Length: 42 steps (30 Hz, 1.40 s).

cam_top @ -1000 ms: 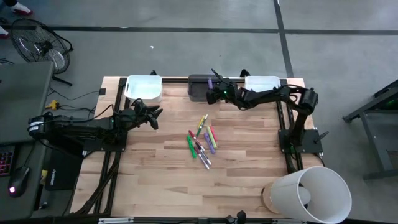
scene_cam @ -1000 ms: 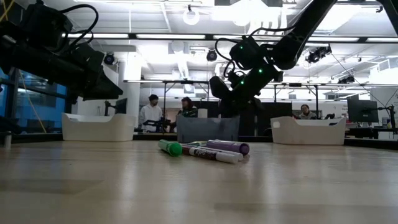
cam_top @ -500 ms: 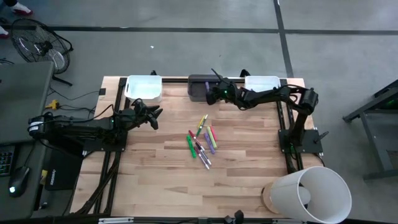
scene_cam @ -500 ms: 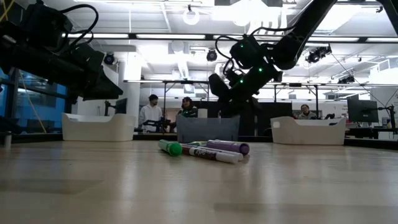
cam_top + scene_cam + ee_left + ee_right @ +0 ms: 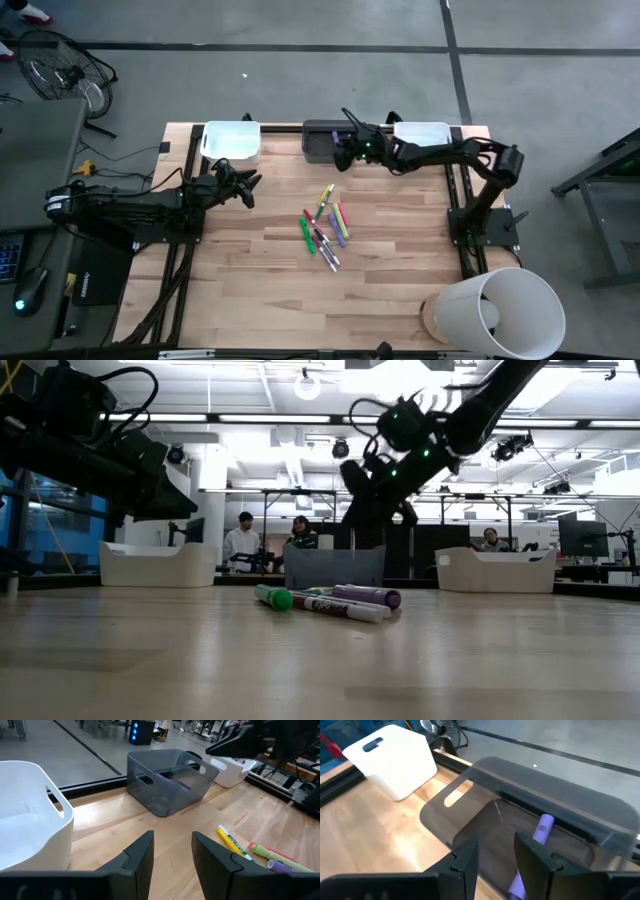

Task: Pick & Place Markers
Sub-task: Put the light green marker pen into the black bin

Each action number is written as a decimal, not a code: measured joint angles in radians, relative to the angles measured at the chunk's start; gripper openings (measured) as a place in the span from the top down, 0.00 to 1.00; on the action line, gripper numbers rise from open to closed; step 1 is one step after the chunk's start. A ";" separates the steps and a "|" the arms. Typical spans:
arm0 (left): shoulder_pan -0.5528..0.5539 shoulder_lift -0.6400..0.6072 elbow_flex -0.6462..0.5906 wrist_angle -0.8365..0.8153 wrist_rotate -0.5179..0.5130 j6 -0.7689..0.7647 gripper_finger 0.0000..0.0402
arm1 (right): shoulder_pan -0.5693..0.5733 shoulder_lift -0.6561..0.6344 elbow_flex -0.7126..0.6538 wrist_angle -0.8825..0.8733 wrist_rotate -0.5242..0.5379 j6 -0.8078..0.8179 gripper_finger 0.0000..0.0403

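no readable text, marker labels too small and blurred to make out

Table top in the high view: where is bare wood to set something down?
Bare wood lies between the left hand and the markers, and along the near edge by the white cylinder. It is crowded at the markers and the bins.

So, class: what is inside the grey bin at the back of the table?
One purple marker lies inside the grey bin, below the right end effector. That end effector's fingers cover its near end and part of the bin floor, so anything else there cannot be seen.
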 joint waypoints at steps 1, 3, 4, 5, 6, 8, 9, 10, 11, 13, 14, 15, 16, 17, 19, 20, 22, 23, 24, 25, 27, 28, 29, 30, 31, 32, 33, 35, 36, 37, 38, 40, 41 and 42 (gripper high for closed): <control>0.000 0.000 0.000 0.000 0.000 0.000 0.67 | 0.005 -0.020 0.000 -0.022 0.000 -0.007 0.72; 0.000 0.000 0.000 0.000 0.000 0.000 0.67 | 0.020 -0.058 0.000 -0.051 -0.001 -0.027 0.72; 0.000 0.000 0.000 0.000 0.000 0.000 0.67 | 0.029 -0.080 0.000 -0.068 -0.005 -0.036 0.72; 0.000 0.000 0.000 0.000 0.000 0.000 0.67 | 0.038 -0.099 0.000 -0.086 -0.014 -0.043 0.72; 0.000 0.000 0.000 0.000 0.000 0.000 0.67 | 0.049 -0.118 0.000 -0.100 -0.026 -0.046 0.72; 0.000 0.000 0.000 0.000 0.000 0.000 0.67 | 0.070 -0.155 0.000 -0.134 -0.045 -0.047 0.72; 0.000 0.000 0.000 0.000 0.000 0.000 0.67 | 0.082 -0.173 0.000 -0.153 -0.054 -0.046 0.72; 0.000 0.000 0.000 0.000 0.000 0.000 0.67 | 0.093 -0.190 0.000 -0.166 -0.058 -0.045 0.72; 0.000 0.000 0.000 0.000 0.000 0.000 0.67 | 0.107 -0.205 0.000 -0.181 -0.066 -0.046 0.72; 0.000 0.000 0.000 0.000 0.000 0.000 0.67 | 0.136 -0.231 0.000 -0.212 -0.079 -0.048 0.72; 0.000 0.000 0.000 0.000 0.000 0.000 0.67 | 0.151 -0.242 0.000 -0.224 -0.086 -0.052 0.72; 0.000 0.000 0.000 0.000 0.000 0.000 0.67 | 0.166 -0.252 0.000 -0.237 -0.092 -0.061 0.72; 0.000 0.000 0.000 0.000 0.000 0.000 0.67 | 0.182 -0.259 0.000 -0.247 -0.095 -0.068 0.72; 0.000 0.000 0.000 0.000 0.000 0.000 0.67 | 0.196 -0.266 0.000 -0.251 -0.095 -0.069 0.72; 0.000 0.000 0.000 0.000 0.000 0.000 0.67 | 0.222 -0.273 0.000 -0.258 -0.097 -0.058 0.72; 0.000 0.000 0.000 0.000 0.000 0.000 0.67 | 0.233 -0.273 0.002 -0.267 -0.098 -0.043 0.72; 0.000 0.000 0.000 0.000 0.000 0.000 0.67 | 0.254 -0.270 0.027 -0.344 -0.097 -0.025 0.72; 0.000 0.000 0.000 0.001 0.000 0.000 0.67 | 0.265 -0.262 0.050 -0.390 -0.095 -0.021 0.72; 0.000 0.000 0.000 0.000 0.000 0.000 0.67 | 0.276 -0.254 0.074 -0.435 -0.088 -0.021 0.72; 0.000 0.000 0.000 0.000 0.000 0.000 0.67 | 0.288 -0.245 0.100 -0.486 -0.073 -0.021 0.72; 0.000 0.000 0.000 0.001 0.000 0.000 0.67 | 0.314 -0.223 0.159 -0.588 -0.042 -0.023 0.72; 0.000 0.000 0.000 0.000 0.000 0.000 0.67 | 0.325 -0.210 0.191 -0.631 -0.031 -0.031 0.72; 0.000 0.000 0.000 0.000 0.000 0.000 0.67 | 0.335 -0.198 0.224 -0.672 -0.025 -0.041 0.72; 0.000 0.000 0.000 0.000 0.000 0.000 0.67 | 0.345 -0.184 0.254 -0.710 -0.021 -0.045 0.73; 0.000 0.000 0.000 0.000 0.000 0.000 0.67 | 0.353 -0.170 0.287 -0.752 -0.016 -0.045 0.73; 0.000 0.000 0.000 0.000 0.000 0.000 0.67 | 0.358 -0.155 0.317 -0.788 -0.010 -0.040 0.74; 0.000 0.000 0.000 0.000 0.000 0.000 0.67 | 0.363 -0.139 0.345 -0.821 -0.006 -0.026 0.75; 0.000 0.000 0.000 0.000 0.000 0.000 0.67 | 0.371 -0.105 0.395 -0.896 -0.005 0.026 0.77; 0.000 0.000 0.000 0.000 0.000 0.000 0.67 | 0.375 -0.087 0.418 -0.935 -0.007 0.066 0.78; 0.000 0.000 0.000 0.000 0.000 0.000 0.67 | 0.377 -0.068 0.438 -0.969 -0.017 0.114 0.79; 0.000 0.000 0.000 0.000 0.000 0.000 0.67 | 0.380 -0.051 0.454 -1.000 -0.032 0.164 0.79; 0.000 0.000 0.000 0.000 0.000 0.000 0.67 | 0.389 -0.010 0.472 -1.054 -0.069 0.228 0.81; 0.000 0.000 0.000 0.000 0.000 0.000 0.67 | 0.396 0.011 0.473 -1.069 -0.081 0.248 0.81; 0.000 0.000 0.000 0.000 0.000 0.000 0.67 | 0.405 0.032 0.472 -1.076 -0.089 0.262 0.82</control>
